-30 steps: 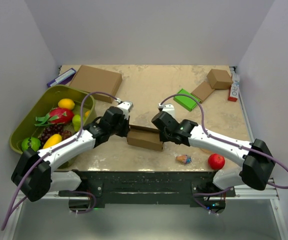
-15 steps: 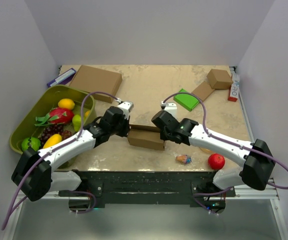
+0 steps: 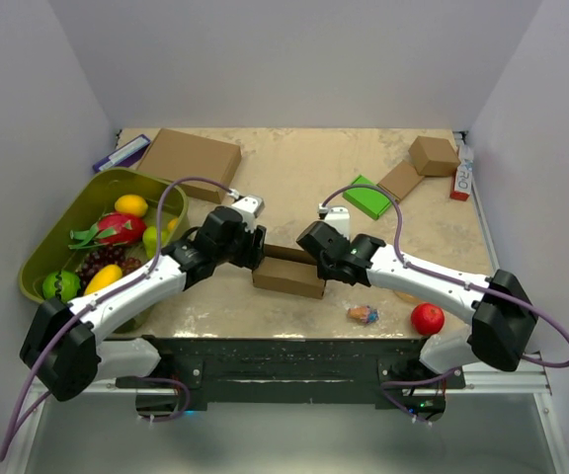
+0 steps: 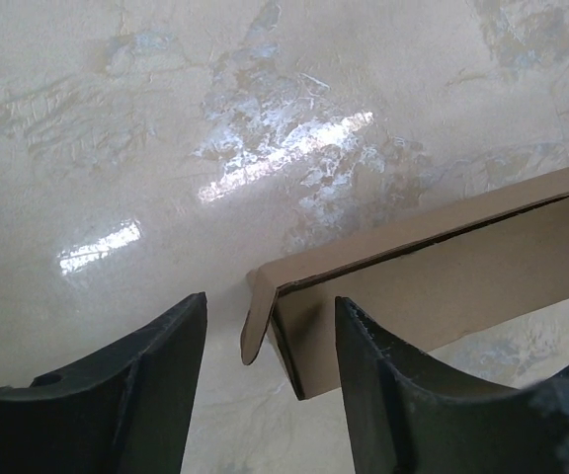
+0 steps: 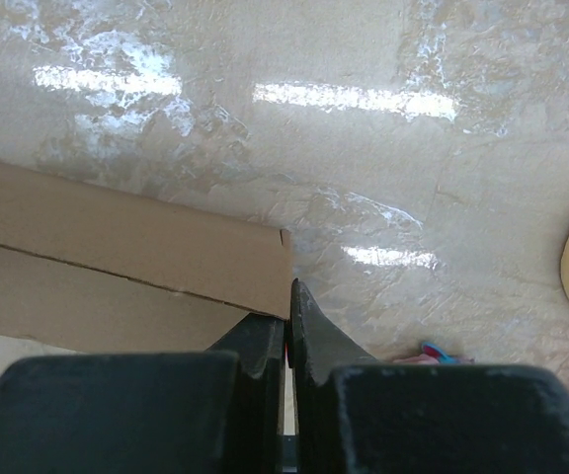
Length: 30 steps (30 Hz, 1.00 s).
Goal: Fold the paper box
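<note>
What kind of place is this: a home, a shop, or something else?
Probably a robot test bench in a laboratory. Two robot arms are bolted at the table edge, plain white walls enclose it, and props lie about: a green tray of fruit, the paper box.

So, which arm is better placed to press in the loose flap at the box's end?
Left, I think: the left end effector is open astride the loose end flap of the paper box. The right end effector is shut at the opposite corner and seems only to steady it.
</note>
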Motion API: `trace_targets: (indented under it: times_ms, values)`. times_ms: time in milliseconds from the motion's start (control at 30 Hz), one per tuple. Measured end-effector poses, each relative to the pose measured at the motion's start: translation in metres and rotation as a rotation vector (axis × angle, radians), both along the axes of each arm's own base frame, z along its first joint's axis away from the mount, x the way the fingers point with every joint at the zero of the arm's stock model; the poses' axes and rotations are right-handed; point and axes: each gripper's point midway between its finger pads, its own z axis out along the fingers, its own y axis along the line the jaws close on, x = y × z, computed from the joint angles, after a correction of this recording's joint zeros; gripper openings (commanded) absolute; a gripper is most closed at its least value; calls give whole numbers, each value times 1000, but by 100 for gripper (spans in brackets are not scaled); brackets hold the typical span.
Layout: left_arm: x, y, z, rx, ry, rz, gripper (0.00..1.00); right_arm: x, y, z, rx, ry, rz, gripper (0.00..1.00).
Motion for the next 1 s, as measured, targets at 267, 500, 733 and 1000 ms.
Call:
trace_targets:
  times_ms: [267,500,733,1000]
  values:
    - [-5,6,-1,24,15,4,52,1,-1,-1,-4,-3,-8,0]
    - [-7,3,-1,10,27,-5,42,1,-1,-1,-4,-3,-9,0]
    - [-6,2,-6,15,37,-3,14,1,-1,-1,-4,-3,-9,0]
    - [-6,1,-8,13,45,-1,0,1,0,-1,-3,-4,-9,0]
